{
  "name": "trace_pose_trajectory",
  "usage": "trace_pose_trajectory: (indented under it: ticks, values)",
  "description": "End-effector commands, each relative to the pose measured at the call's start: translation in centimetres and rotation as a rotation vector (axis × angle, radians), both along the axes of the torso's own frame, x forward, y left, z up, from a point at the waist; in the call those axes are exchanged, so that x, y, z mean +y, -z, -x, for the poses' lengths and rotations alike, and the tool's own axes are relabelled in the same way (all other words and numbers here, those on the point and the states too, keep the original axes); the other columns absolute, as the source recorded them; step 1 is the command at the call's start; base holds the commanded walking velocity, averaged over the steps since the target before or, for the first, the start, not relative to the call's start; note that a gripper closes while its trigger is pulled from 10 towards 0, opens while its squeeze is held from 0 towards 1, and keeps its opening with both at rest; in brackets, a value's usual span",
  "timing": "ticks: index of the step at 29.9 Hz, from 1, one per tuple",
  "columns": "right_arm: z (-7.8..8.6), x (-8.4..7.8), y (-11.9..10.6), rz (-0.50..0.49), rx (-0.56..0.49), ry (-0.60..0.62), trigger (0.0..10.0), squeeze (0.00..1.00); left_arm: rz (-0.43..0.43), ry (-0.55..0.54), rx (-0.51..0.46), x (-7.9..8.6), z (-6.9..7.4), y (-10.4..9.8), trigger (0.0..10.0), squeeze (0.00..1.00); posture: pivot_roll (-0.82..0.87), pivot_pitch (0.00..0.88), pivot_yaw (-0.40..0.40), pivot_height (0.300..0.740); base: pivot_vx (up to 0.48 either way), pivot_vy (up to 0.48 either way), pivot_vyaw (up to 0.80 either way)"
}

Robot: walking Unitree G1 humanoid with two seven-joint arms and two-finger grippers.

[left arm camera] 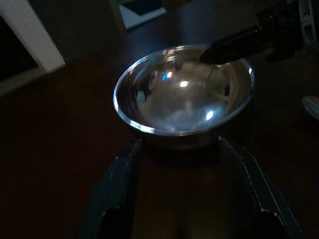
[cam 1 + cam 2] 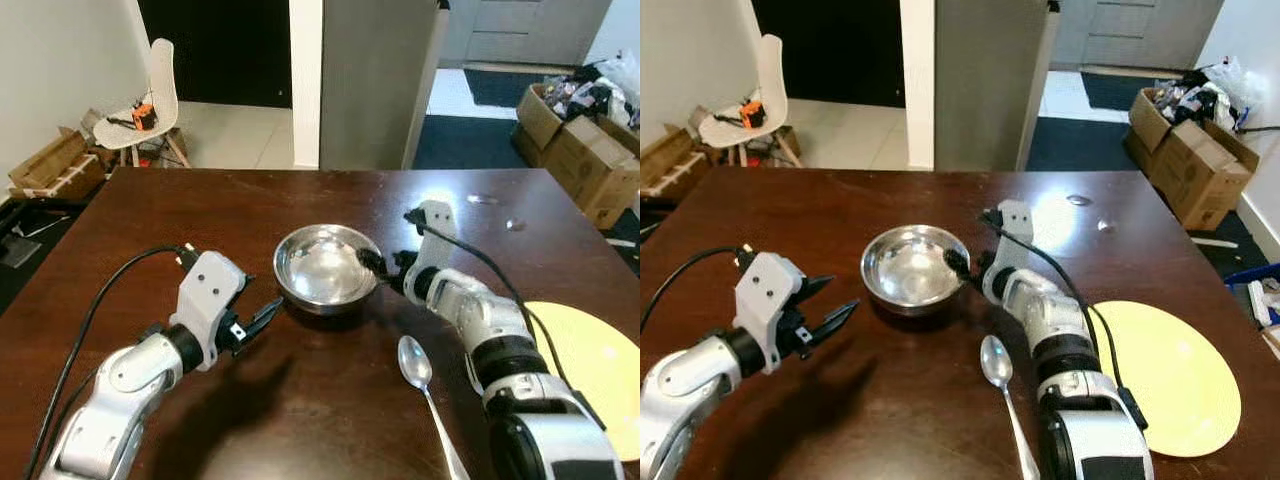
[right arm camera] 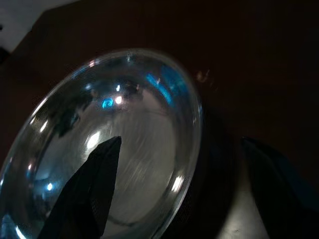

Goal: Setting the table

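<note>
A shiny steel bowl (image 2: pixel 325 265) sits upright in the middle of the dark brown table (image 2: pixel 200 220). My right gripper (image 2: pixel 376 270) is at the bowl's right rim, open. One of its fingers (image 3: pixel 89 189) reaches inside the bowl and the other stays outside, with the rim between them. My left gripper (image 2: pixel 262 318) is open just left of the bowl and points at it without touching. A metal spoon (image 2: pixel 415 365) lies on the table in front of the bowl, to its right. A pale yellow plate (image 2: pixel 590 370) rests near the table's right edge.
Beyond the far table edge stand a grey pillar (image 2: pixel 375 80) and a white chair (image 2: pixel 145 110) with an orange item on it. Cardboard boxes (image 2: pixel 585 150) are stacked on the floor at the back right. Black cables run along both arms.
</note>
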State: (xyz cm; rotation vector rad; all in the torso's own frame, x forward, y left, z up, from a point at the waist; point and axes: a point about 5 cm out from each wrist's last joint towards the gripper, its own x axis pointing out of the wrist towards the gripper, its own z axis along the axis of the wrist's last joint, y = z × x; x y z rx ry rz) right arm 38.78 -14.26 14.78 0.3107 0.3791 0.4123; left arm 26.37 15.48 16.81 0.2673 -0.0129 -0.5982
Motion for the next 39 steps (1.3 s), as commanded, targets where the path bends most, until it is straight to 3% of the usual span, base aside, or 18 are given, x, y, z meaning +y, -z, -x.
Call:
trace_pose_trajectory:
  ticks: [1, 7, 8, 9, 10, 19, 24, 33, 39]
  values:
    - [-0.1, 0.4, 0.2, -0.029, 0.016, -0.032, 10.0, 0.0, -0.004, -0.008, 0.031, 0.3, 0.6, 0.3, 10.0, 0.0, 0.1, 0.063, 0.055, 0.74, 0.0, 0.0, 0.0]
    - [0.1, 0.0, 1.4, 0.037, 0.076, -0.057, 10.0, 0.0, -0.001, -0.026, 0.05, 0.5, 1.5, 0.5, 10.0, 0.0, 0.11, 0.086, 0.043, 0.74, 0.0, 0.0, 0.0]
    - [0.2, -0.1, 1.5, 0.047, 0.079, -0.056, 4.6, 0.0, -0.001, -0.03, 0.052, 0.5, 1.6, 0.5, 10.0, 0.0, 0.11, 0.092, 0.041, 0.74, 0.0, 0.0, 0.0]
    - [0.2, -0.1, 1.5, 0.053, 0.081, -0.056, 4.6, 0.0, -0.001, -0.032, 0.053, 0.5, 1.6, 0.5, 10.0, 0.0, 0.11, 0.093, 0.04, 0.74, 0.0, 0.0, 0.0]
    - [0.2, -0.2, 1.6, 0.051, 0.085, -0.054, 0.0, 0.0, 0.0, -0.034, 0.055, 0.5, 1.6, 0.6, 10.0, 0.0, 0.11, 0.097, 0.039, 0.74, 0.0, 0.0, 0.0]
    - [0.0, -0.8, 1.5, 0.035, 0.068, -0.024, 0.0, 0.0, 0.006, -0.039, 0.069, 0.1, 1.6, 0.7, 10.0, 0.0, 0.09, 0.091, 0.047, 0.74, 0.0, 0.0, 0.0]
    - [-0.3, -1.3, 0.7, -0.007, 0.008, 0.01, 0.0, 0.0, 0.009, -0.039, 0.069, -0.2, 1.3, 0.8, 10.0, 0.0, 0.09, 0.079, 0.05, 0.74, 0.0, 0.0, 0.0]
    - [-0.6, -1.0, -0.4, -0.078, -0.058, 0.005, 0.0, 0.0, 0.015, -0.048, 0.074, -0.6, 0.9, 1.2, 10.0, 0.0, 0.08, 0.061, 0.048, 0.74, 0.0, 0.0, 0.0]
    - [-0.8, -0.6, -2.4, -0.155, -0.167, 0.001, 0.0, 0.0, 0.048, -0.147, 0.064, -0.5, 0.0, 1.5, 10.0, 0.0, 0.07, 0.049, 0.053, 0.74, 0.0, 0.0, 0.0]
